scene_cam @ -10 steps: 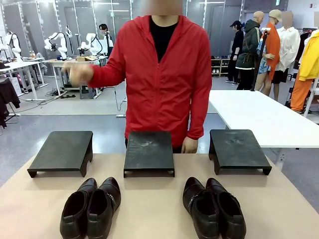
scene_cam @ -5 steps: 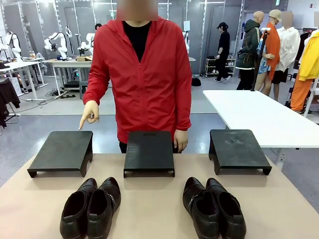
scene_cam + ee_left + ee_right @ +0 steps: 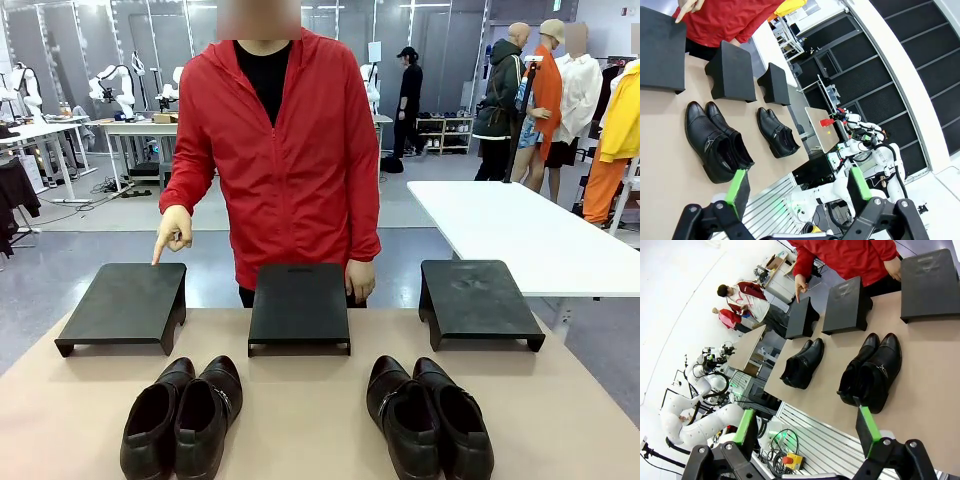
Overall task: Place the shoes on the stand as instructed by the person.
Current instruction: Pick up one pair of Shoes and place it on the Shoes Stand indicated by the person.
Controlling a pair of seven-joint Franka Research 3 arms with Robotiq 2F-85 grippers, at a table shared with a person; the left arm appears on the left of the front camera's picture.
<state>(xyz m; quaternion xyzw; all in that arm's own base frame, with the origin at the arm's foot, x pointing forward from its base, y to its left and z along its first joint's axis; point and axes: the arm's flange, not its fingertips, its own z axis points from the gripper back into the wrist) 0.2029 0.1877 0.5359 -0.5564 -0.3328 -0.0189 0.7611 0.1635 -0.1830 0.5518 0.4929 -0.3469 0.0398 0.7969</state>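
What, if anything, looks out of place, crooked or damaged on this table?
Nothing stands out. The left pair of shoes and the right pair stand upright, neatly paired, before the left stand, middle stand and right stand. Only faint pale scuffs mark the middle top.

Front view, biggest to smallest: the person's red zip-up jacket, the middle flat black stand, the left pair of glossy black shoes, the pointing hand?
1. red zip-up jacket
2-3. middle flat black stand and left pair of glossy black shoes: look alike, shoes nearer the camera, so unranked
4. pointing hand, smallest
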